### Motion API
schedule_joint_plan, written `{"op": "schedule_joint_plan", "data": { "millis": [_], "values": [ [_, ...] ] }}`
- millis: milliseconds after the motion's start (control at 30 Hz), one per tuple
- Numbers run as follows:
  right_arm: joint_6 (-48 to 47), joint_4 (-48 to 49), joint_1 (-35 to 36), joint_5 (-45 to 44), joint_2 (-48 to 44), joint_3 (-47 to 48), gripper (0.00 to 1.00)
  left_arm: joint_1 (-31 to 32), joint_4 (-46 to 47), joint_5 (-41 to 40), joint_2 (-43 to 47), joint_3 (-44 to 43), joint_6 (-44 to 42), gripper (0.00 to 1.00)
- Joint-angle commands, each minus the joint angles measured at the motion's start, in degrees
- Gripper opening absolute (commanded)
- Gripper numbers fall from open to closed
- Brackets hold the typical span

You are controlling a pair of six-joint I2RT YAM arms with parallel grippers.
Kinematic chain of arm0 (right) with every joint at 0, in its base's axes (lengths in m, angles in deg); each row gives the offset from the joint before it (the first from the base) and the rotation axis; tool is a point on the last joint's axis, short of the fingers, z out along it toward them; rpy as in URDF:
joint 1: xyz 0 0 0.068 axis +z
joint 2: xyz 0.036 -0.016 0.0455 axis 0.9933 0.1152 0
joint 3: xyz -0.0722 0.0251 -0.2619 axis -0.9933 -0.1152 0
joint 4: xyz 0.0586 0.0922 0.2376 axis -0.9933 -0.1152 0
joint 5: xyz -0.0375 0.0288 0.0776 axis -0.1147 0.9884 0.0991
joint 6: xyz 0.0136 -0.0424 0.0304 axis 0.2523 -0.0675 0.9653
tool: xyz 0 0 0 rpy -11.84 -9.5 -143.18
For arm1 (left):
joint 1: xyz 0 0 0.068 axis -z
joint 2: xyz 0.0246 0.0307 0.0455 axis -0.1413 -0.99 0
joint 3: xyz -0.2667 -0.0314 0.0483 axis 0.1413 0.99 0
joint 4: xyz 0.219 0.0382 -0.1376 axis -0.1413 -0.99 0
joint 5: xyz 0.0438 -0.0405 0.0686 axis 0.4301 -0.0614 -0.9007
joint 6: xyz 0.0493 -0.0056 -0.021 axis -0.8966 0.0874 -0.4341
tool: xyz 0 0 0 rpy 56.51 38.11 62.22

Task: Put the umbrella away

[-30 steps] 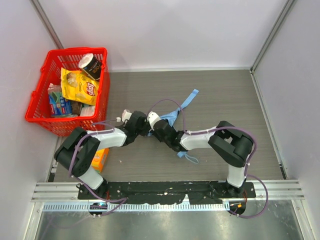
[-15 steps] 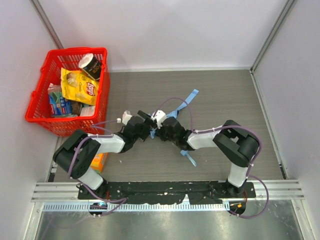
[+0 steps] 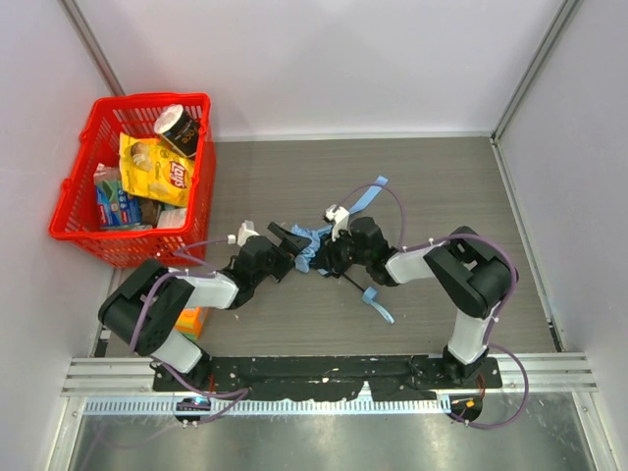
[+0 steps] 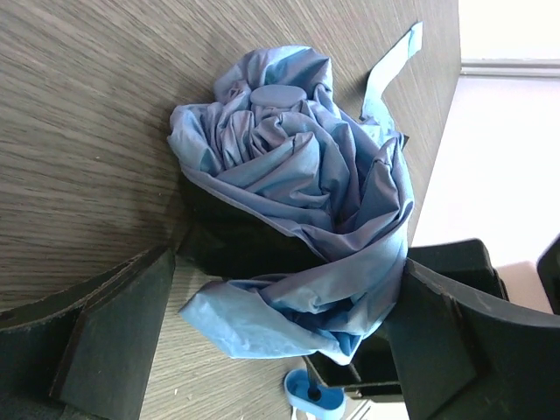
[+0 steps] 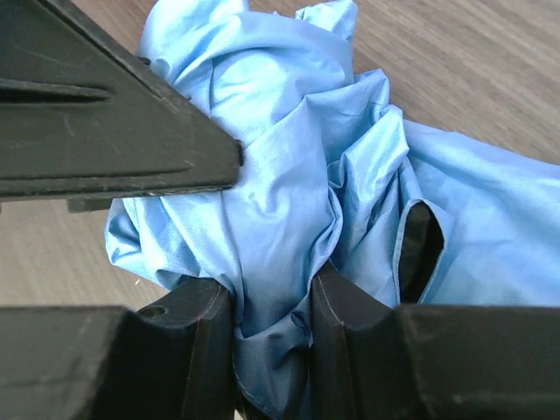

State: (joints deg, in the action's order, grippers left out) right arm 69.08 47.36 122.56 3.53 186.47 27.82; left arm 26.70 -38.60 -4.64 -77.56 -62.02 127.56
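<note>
The umbrella point(image 3: 310, 242) lies bunched on the wooden table as crumpled light-blue cloth point(image 4: 297, 166). Its strap point(image 3: 368, 196) trails toward the back right, and a thin black shaft runs to a blue end loop point(image 3: 377, 305) nearer the front. My left gripper point(image 3: 287, 240) stands open, with its fingers point(image 4: 114, 341) wide on either side of the cloth's near end. My right gripper point(image 3: 331, 253) comes in from the right and is shut on a fold of the umbrella cloth point(image 5: 271, 289), which is pinched between its two pads point(image 5: 354, 341). One left finger point(image 5: 114, 114) shows in the right wrist view.
A red basket point(image 3: 157, 98) stands at the back left and holds a yellow snack bag point(image 3: 157, 167), a dark cup point(image 3: 179, 128) and other packs. An orange box point(image 3: 194, 319) lies by the left arm's elbow. Walls close the table at the back and on both sides.
My left gripper has opened and let go of the cloth. My right gripper has turned with the umbrella. The end loop has slid right.
</note>
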Motion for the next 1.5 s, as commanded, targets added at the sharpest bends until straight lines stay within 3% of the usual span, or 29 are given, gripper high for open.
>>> {"op": "schedule_joint_plan", "data": {
  "millis": [0,333,533,667,800,1000,1100,1333,1367,1400,1467],
  "values": [
    [7.4,-8.6,-4.4,14.5,4.7,-3.4,0.01,-0.4,1.4,2.0,-0.4,0.2,-1.8,1.00],
    [18.8,-3.7,-8.4,27.8,10.1,2.0,0.01,0.1,4.8,5.1,-8.6,-1.9,-0.3,1.00],
    [27.6,6.6,-10.2,35.9,14.3,3.5,0.01,0.9,2.1,4.7,-11.8,-4.2,-1.4,0.99],
    [33.6,12.6,-11.5,37.9,15.4,3.7,0.01,1.2,0.3,4.6,-13.1,-5.0,-2.2,0.91],
    [38.3,18.3,-12.4,39.0,15.5,3.7,0.01,1.6,-3.3,4.6,-12.4,-5.0,-2.3,0.99],
    [42.1,23.2,-12.3,40.8,15.0,3.9,0.01,1.6,-6.7,5.3,-13.1,-7.0,-2.9,1.00],
    [42.8,23.7,-12.2,42.3,15.3,4.4,0.01,1.6,-2.4,5.8,-14.8,-7.4,-2.7,0.91],
    [45.8,27.5,-12.3,44.5,17.1,4.4,0.01,1.6,2.1,4.1,-14.1,-7.8,-3.8,0.52],
    [45.7,27.5,-12.3,44.5,17.3,4.4,0.01,1.6,2.4,4.1,-14.0,-7.8,-3.8,0.45],
    [45.6,27.0,-12.3,44.6,17.4,4.7,0.01,1.6,2.8,4.0,-14.0,-7.8,-3.9,0.29],
    [44.4,24.9,-12.3,44.2,17.4,4.8,0.01,1.6,2.8,3.1,-13.6,-7.4,-3.9,0.12]
  ]
}}
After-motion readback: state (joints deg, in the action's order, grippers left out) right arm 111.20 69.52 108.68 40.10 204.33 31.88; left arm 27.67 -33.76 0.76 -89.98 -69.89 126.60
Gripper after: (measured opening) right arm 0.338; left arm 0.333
